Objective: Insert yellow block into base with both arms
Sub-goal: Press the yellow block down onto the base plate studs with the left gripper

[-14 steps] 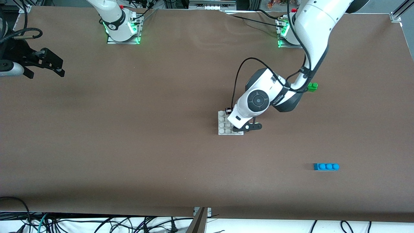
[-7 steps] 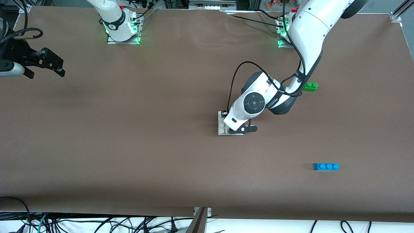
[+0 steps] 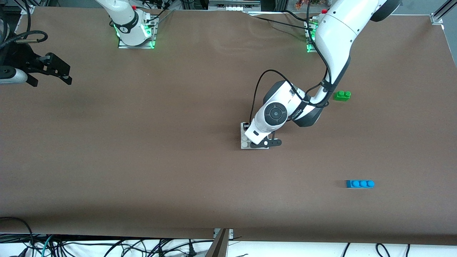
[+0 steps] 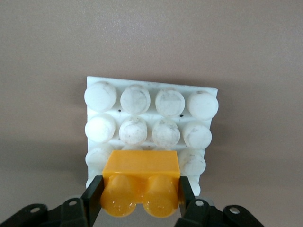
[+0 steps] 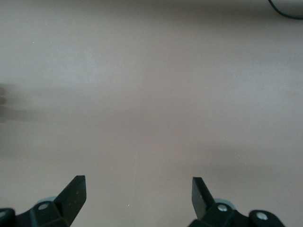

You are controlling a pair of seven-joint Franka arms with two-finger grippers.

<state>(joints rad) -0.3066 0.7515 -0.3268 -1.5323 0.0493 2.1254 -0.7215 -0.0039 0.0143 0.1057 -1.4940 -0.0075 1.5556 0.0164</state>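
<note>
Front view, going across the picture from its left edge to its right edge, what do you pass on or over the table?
Right gripper, open over bare table → base with the left gripper over it → green brick → blue brick.

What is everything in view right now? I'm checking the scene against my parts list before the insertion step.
yellow block: one, orange-yellow, two studs, clamped in the left gripper over the base's edge.
base: one, white, 4x4 studs, on the table about midway along it.
green brick: one, green, two studs, toward the left arm's end, farther from the front camera than the base.
blue brick: one, blue, three studs, toward the left arm's end, nearer the front camera than the base.
table: one, brown surface.
left gripper: one, black, shut on the yellow block.
right gripper: one, black, open, waiting over bare table at the right arm's end.
</note>
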